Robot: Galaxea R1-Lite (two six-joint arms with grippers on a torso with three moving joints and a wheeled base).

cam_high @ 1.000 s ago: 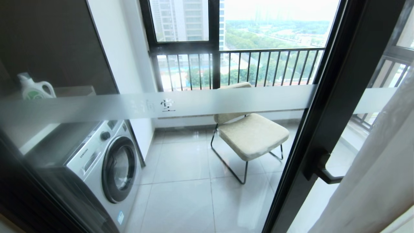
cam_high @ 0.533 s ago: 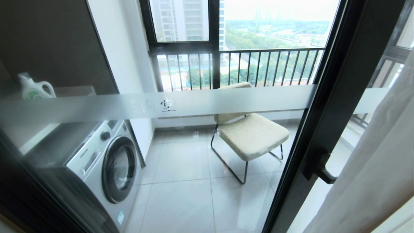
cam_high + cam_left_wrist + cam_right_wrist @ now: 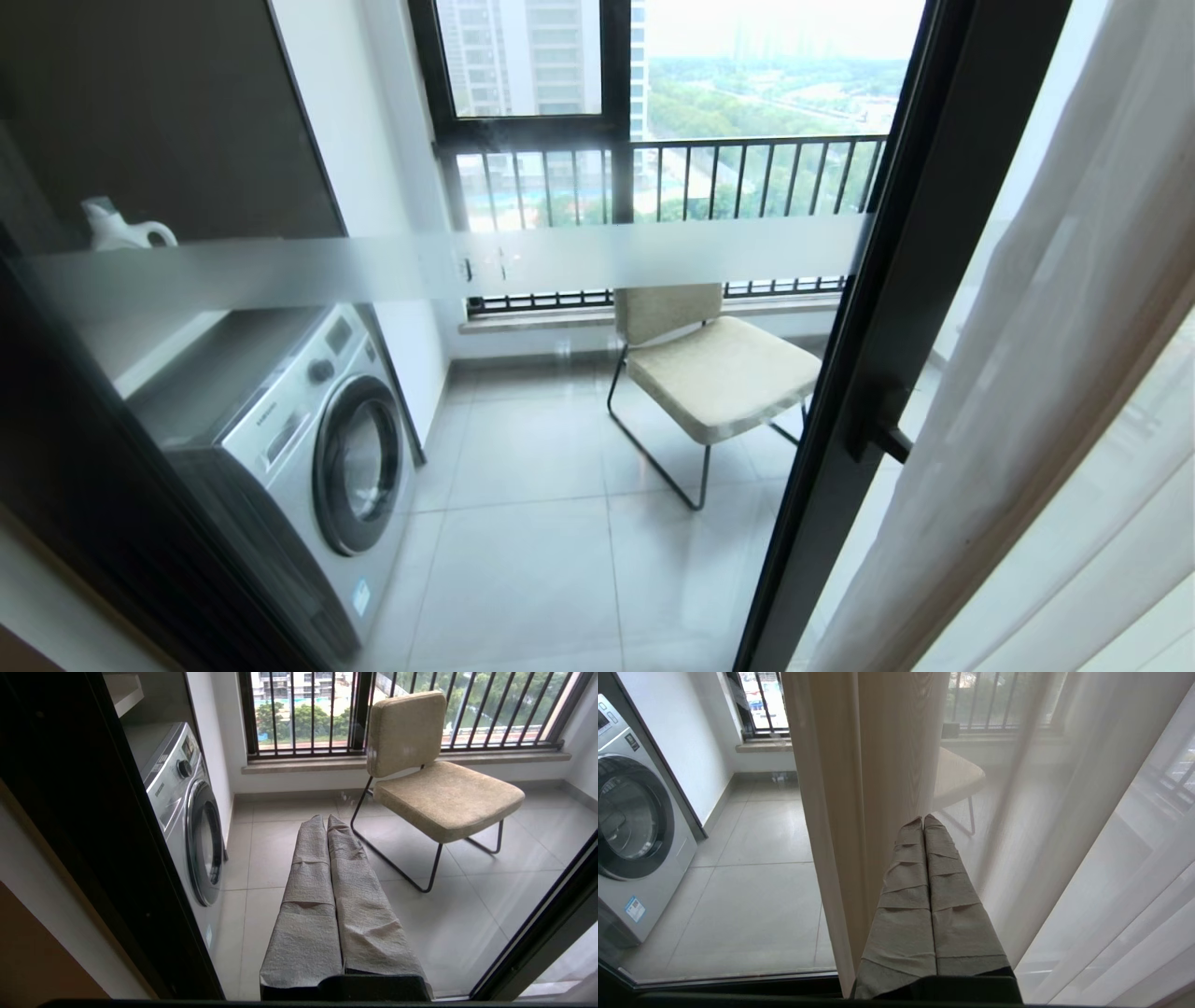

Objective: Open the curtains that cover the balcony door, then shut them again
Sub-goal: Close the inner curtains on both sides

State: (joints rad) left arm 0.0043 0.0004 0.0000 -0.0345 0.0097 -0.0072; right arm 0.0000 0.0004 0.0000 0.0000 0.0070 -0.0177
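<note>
The balcony door (image 3: 934, 233) fills the head view: a black frame, glass with a frosted band (image 3: 560, 257) and a black lever handle (image 3: 887, 439). The curtains (image 3: 1055, 373) hang at the right and leave most of the glass bare. Neither gripper shows in the head view. In the right wrist view my right gripper (image 3: 923, 817) is shut and empty. It points at a thick beige fold (image 3: 859, 788), with the sheer white layer (image 3: 1064, 835) beside it. My left gripper (image 3: 325, 817) is shut and empty, facing the bare glass.
Behind the glass stand a silver washing machine (image 3: 327, 439) on the left and a beige chair (image 3: 719, 369) on black wire legs. A detergent bottle (image 3: 121, 229) sits on a shelf. A barred window (image 3: 700, 177) closes the balcony's far side.
The whole head view has shifted, so the camera has moved. The door frame now sits further left and the curtains take up more of the right side.
</note>
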